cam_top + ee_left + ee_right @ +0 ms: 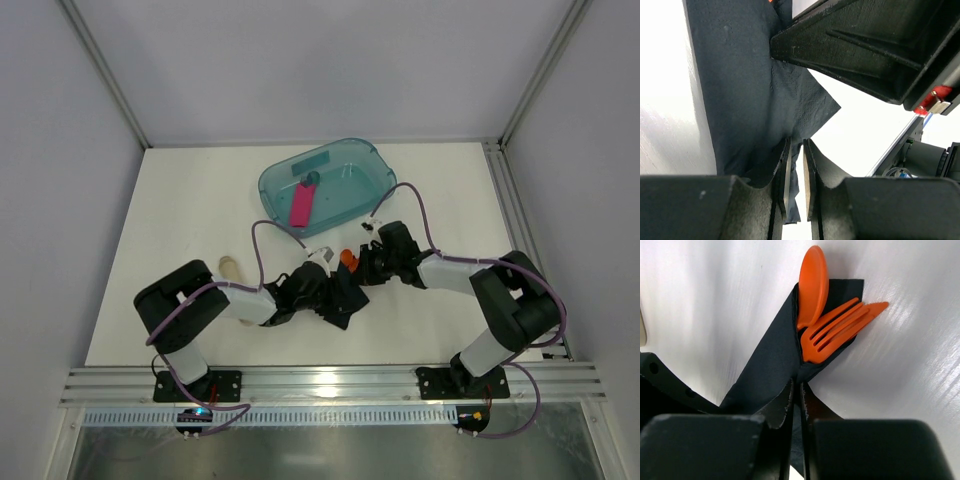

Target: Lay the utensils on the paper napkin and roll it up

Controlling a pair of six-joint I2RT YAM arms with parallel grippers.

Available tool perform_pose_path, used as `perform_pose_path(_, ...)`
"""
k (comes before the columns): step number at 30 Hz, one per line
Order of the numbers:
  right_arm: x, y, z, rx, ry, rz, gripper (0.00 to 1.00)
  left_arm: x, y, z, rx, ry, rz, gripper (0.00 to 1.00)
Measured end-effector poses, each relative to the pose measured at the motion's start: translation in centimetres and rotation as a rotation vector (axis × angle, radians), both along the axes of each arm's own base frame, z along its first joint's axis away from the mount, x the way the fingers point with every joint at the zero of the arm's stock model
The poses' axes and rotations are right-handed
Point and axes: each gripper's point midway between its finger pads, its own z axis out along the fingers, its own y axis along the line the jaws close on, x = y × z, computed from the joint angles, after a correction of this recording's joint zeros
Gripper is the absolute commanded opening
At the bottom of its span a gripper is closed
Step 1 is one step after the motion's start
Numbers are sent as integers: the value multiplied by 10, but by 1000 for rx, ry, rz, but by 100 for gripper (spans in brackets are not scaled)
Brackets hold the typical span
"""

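At the table's centre, the utensils lie inside the folded paper napkin. The left gripper and right gripper each pinch it. Rolling appears in hand; next, turn your grips evenly.

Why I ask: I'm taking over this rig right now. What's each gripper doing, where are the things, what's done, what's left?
Left gripper: jaws shut on an edge of the paper napkin.
Right gripper: jaws shut on the napkin's fold, just below the utensils.
Utensils: wrapped in the napkin, orange heads sticking out, between the two arms.
Done: utensils placed, napkin folded around them.
Left: finish and tighten the roll.
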Motion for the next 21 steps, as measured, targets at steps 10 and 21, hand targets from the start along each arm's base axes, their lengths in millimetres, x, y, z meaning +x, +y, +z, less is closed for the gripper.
perform_pose_path(10, -3, 4, 1, 31, 7, 4, 4, -6, 9, 10, 20, 26, 12, 37)
perform_pose_path(21, -7, 1, 24, 56, -50, 13, 4, 26, 49, 82, 52, -86, 99, 58)
